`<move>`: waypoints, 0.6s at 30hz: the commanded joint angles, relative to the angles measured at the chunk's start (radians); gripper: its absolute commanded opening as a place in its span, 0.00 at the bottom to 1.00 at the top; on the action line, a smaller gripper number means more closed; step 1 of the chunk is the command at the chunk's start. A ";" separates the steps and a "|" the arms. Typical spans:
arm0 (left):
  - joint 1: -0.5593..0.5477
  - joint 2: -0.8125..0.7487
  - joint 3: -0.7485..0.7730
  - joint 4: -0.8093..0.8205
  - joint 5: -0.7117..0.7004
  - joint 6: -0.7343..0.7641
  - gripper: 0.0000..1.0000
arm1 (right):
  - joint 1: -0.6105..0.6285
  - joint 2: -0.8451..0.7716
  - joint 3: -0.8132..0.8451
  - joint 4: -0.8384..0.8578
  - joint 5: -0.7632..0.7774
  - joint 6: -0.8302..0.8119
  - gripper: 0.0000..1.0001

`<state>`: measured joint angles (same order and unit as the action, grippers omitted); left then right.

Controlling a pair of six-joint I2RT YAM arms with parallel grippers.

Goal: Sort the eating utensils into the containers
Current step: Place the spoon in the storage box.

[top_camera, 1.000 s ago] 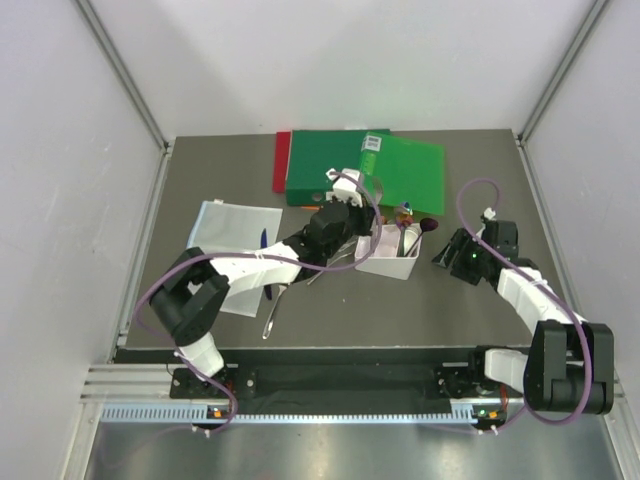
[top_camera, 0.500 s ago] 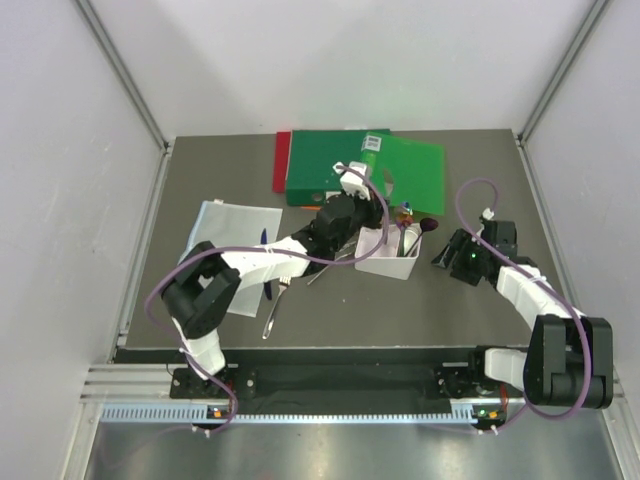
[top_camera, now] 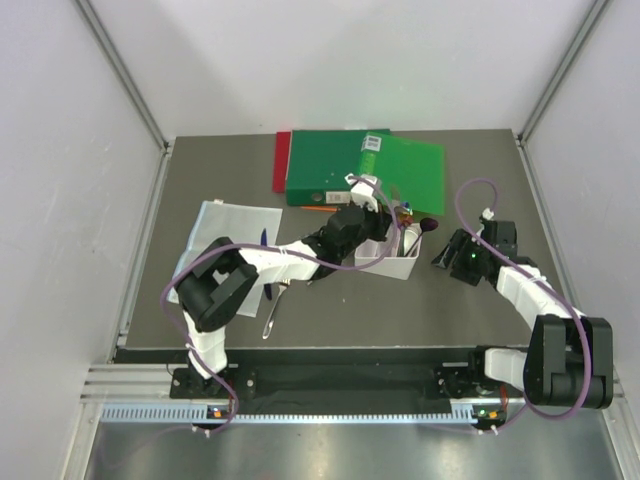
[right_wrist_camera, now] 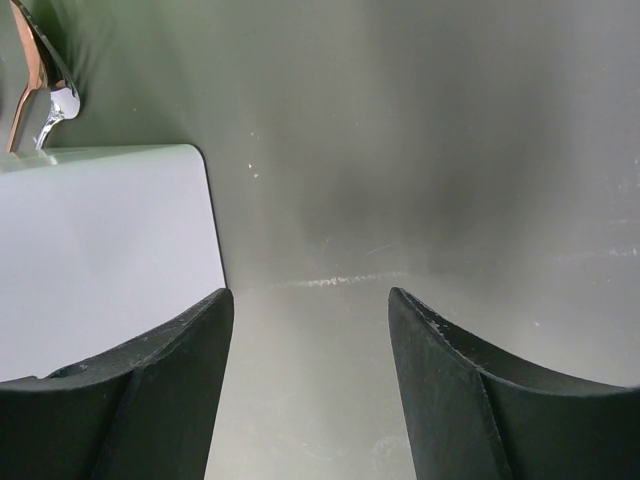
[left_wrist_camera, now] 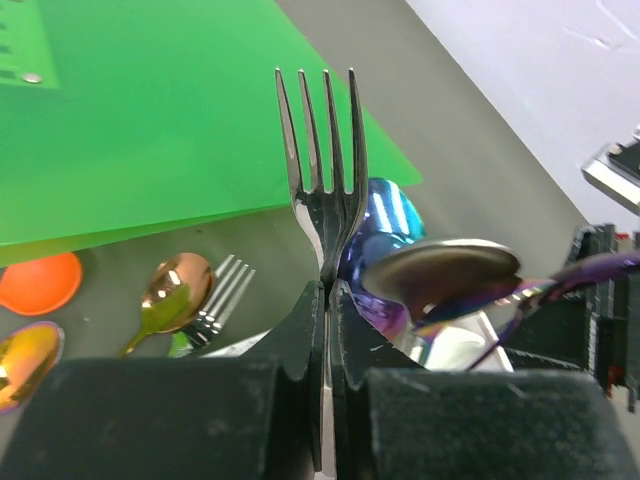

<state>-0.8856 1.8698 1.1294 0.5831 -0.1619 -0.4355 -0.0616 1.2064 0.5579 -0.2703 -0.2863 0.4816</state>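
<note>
The likeliest slip is at the release; the left gripper point(left_wrist_camera: 328, 290) pinches a slim silver metal fork point(left_wrist_camera: 322, 150) only at its narrow neck, jaws pressed nearly together, tines pointing up and away; a grip that thin could let the fork swivel or slide as the wrist tips it down. The fork hangs over the small white rectangular plastic bin point(top_camera: 388, 266), just beside a silver-bowled spoon with a rainbow-metallic handle point(left_wrist_camera: 440, 275) and a blue iridescent spoon point(left_wrist_camera: 385, 215) that jut out of it; the handle could catch on these and settle in the wrong compartment, or ride over the rim onto the dark grey table point(left_wrist_camera: 480, 130). The bin looks light, so a downward push against a divider might shove or tip it; nothing braces it. Other pieces lie outside on the table by the flat green plastic folder point(left_wrist_camera: 150, 120): a copper-gold spoon point(left_wrist_camera: 170, 295), a second silver fork point(left_wrist_camera: 220, 295) and an orange spoon bowl point(left_wrist_camera: 38, 283).

The left arm reaches forward and rightward across the table, forearm low, wrist over the bin's left end; the right arm is bent, the right gripper point(right_wrist_camera: 307, 295) low near the bin's right end, jaws spread wide with only bare table between them.
</note>
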 commanded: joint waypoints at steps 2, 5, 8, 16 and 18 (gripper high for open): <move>-0.013 -0.032 -0.022 0.058 0.036 -0.011 0.02 | -0.009 -0.005 0.034 0.031 -0.008 -0.003 0.63; -0.021 -0.032 -0.034 0.046 0.038 -0.012 0.03 | -0.009 -0.013 0.031 0.031 -0.011 -0.001 0.64; -0.029 -0.026 -0.037 0.024 0.041 -0.005 0.07 | -0.009 -0.027 0.028 0.025 -0.010 -0.001 0.63; -0.044 -0.040 -0.069 0.009 0.022 0.009 0.29 | -0.009 -0.054 0.022 0.011 -0.005 0.003 0.63; -0.044 -0.052 -0.077 0.001 0.010 0.012 0.31 | -0.009 -0.059 0.020 0.009 -0.004 0.003 0.63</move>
<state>-0.9249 1.8694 1.0725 0.5674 -0.1390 -0.4366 -0.0616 1.1809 0.5579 -0.2745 -0.2859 0.4824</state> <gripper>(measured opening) 0.302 0.634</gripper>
